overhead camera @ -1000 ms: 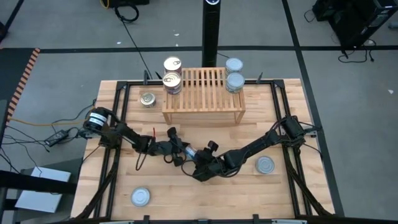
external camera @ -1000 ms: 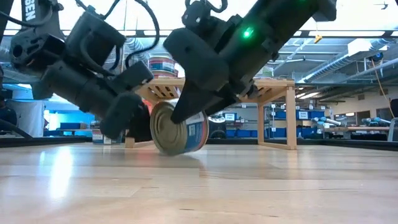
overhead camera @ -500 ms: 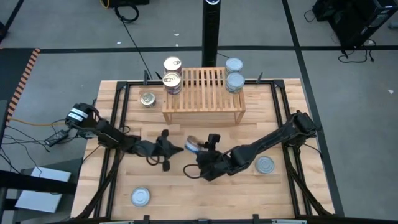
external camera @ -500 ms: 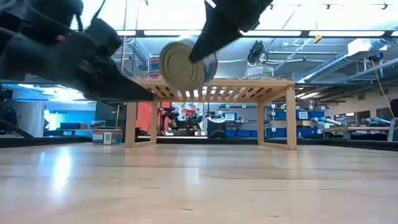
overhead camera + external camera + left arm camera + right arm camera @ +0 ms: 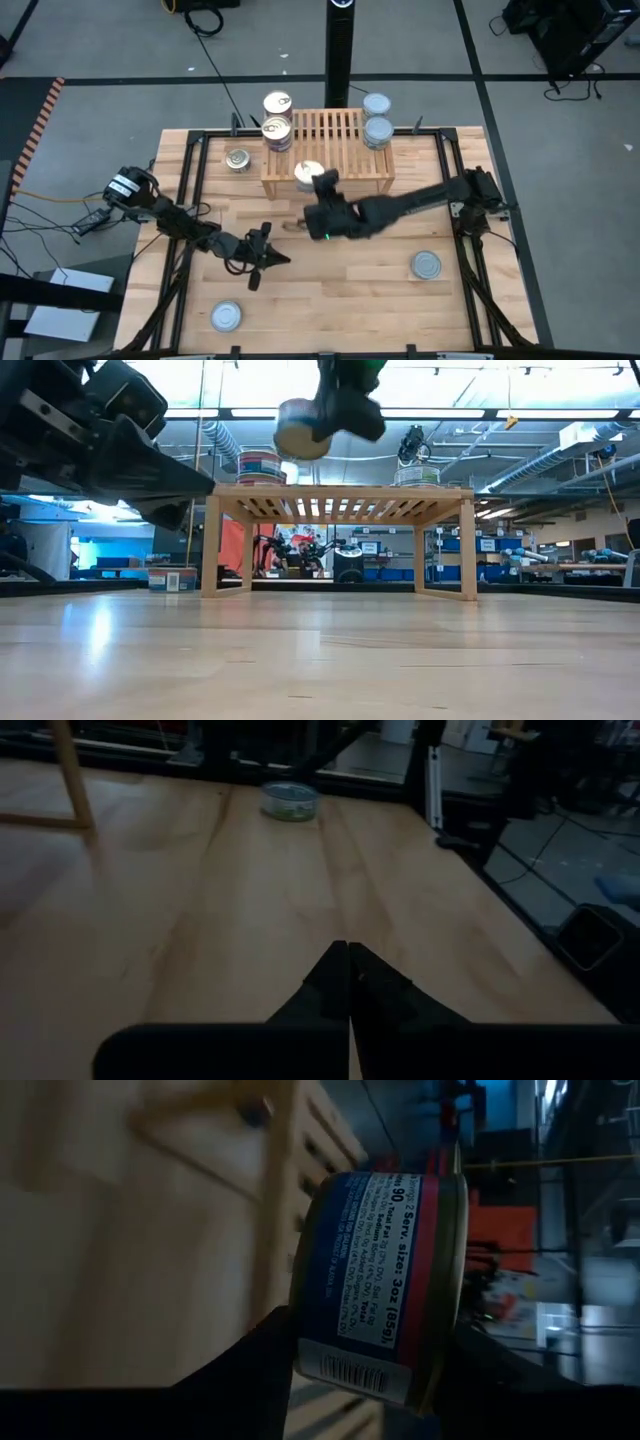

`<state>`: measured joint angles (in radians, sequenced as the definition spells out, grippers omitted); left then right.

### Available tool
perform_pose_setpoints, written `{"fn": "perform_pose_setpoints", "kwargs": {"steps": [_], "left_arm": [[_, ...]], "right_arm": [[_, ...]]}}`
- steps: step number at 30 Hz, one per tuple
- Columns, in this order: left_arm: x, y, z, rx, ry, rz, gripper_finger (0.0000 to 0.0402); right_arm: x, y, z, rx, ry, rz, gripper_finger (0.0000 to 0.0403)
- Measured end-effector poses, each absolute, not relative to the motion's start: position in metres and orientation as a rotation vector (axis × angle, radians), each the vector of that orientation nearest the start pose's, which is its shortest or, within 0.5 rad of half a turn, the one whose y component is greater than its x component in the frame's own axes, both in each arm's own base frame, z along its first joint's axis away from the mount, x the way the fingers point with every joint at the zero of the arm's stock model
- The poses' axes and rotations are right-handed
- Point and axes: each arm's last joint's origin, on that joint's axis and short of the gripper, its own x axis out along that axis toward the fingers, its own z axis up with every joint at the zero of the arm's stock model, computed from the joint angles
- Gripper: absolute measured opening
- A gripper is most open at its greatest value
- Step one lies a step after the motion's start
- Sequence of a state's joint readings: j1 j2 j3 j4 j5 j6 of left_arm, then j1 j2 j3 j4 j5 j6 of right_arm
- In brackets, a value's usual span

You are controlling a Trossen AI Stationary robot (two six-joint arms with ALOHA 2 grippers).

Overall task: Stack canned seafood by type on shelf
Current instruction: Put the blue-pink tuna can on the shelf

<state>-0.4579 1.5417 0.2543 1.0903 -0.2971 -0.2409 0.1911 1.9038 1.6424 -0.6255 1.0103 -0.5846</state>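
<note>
High view: a tin (image 5: 308, 173) has been lifted to the shelf (image 5: 340, 150) by the right gripper (image 5: 322, 187), gripped tight, while the left gripper (image 5: 268, 256) is closed and empty.

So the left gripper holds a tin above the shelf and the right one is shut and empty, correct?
Sides swapped. In the high view the right gripper holds the tin above the shelf; the left gripper, over the table, is shut and empty.

One camera looks straight down on the surface (image 5: 330, 290); another looks level across it; both show the shelf (image 5: 327, 150).
</note>
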Motion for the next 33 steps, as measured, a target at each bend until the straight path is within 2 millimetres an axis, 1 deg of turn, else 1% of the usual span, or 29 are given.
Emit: {"fn": "perform_pose_setpoints", "kwargs": {"steps": [4,9,13,16,20,27,29,33], "left_arm": [[0.211,-0.098,0.131,-0.17,0.19,-0.147,0.0001],[0.211,-0.098,0.132,-0.167,0.187,-0.135,0.0001],[0.211,-0.098,0.132,-0.149,0.186,-0.137,0.0001],[0.211,-0.098,0.132,-0.147,0.185,-0.137,0.0001],[0.211,-0.098,0.132,-0.146,0.185,-0.137,0.0001],[0.211,-0.098,0.132,-0.147,0.185,-0.138,0.0001],[0.211,-0.098,0.132,-0.147,0.185,-0.138,0.0001],[0.211,-0.098,0.132,-0.148,0.185,-0.138,0.0001]], "right_arm": [[0.415,0.014,0.282,-1.109,1.062,-0.537,0.0185],[0.421,-0.032,0.286,-1.136,1.1,-0.547,0.0185],[0.42,-0.063,0.287,-1.093,1.103,-0.534,0.0185],[0.418,-0.079,0.285,-1.041,1.096,-0.511,0.0185],[0.417,-0.093,0.285,-0.994,1.073,-0.49,0.0185],[0.417,-0.106,0.284,-0.948,1.036,-0.437,0.0188],[0.416,-0.109,0.284,-0.94,1.035,-0.435,0.0203],[0.416,-0.111,0.284,-0.918,1.028,-0.452,0.0247]]}}
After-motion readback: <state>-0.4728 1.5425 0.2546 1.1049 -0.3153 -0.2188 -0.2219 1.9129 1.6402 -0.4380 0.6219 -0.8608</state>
